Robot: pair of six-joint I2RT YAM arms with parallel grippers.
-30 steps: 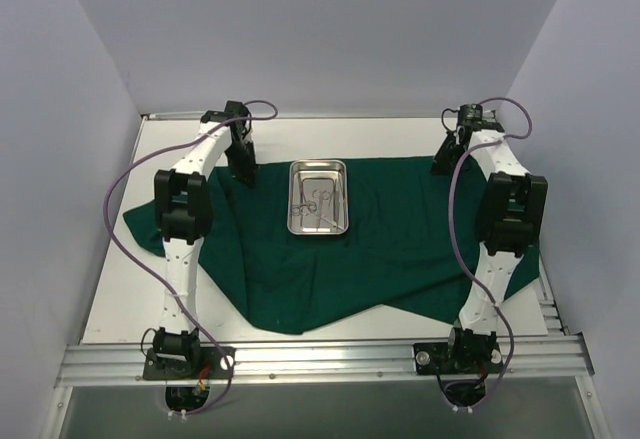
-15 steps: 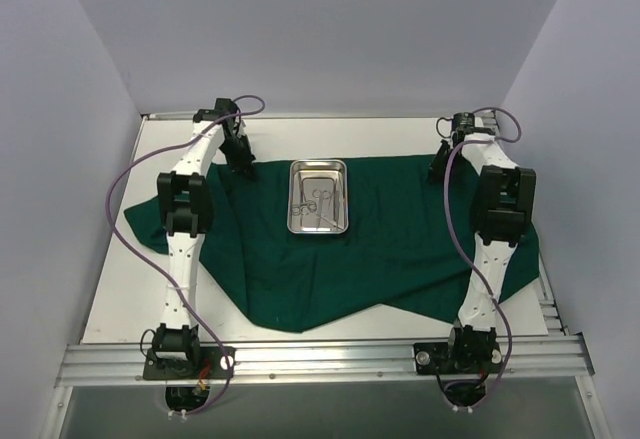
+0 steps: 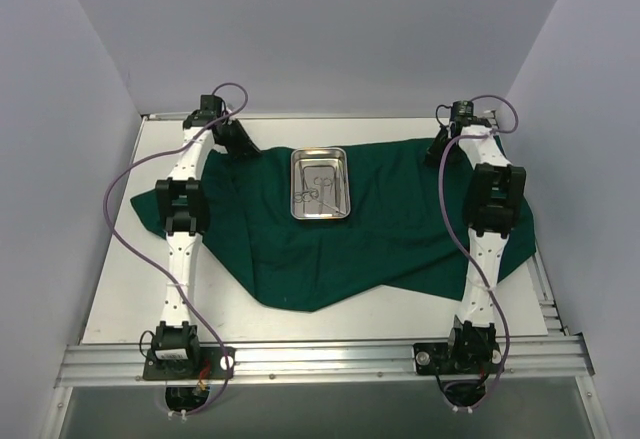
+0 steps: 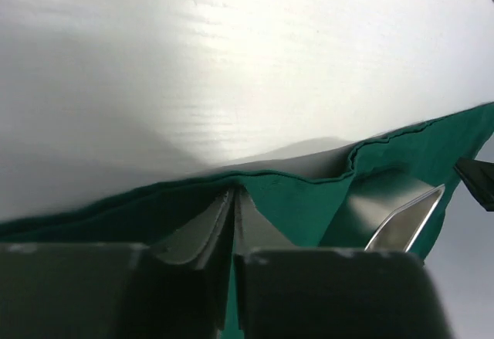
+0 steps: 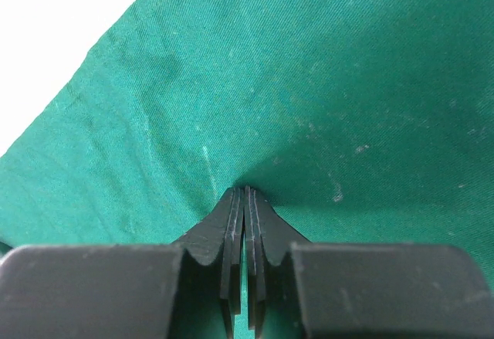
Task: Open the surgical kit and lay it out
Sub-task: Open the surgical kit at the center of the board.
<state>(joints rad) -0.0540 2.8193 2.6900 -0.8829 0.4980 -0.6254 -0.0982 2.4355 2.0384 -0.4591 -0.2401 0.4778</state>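
Right end effector (image 5: 244, 191) pinches green drape (image 5: 309, 84); left end effector (image 4: 234, 194) seemingly too

No readable text, labels or numbers appear anywhere.

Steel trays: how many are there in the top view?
1. The steel tray sits on the green cloth, far centre, with instruments inside; cloth folds could hide more.

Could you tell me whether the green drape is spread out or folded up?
Mostly spread: the drape lies open under the tray, one flap overlapping near right.
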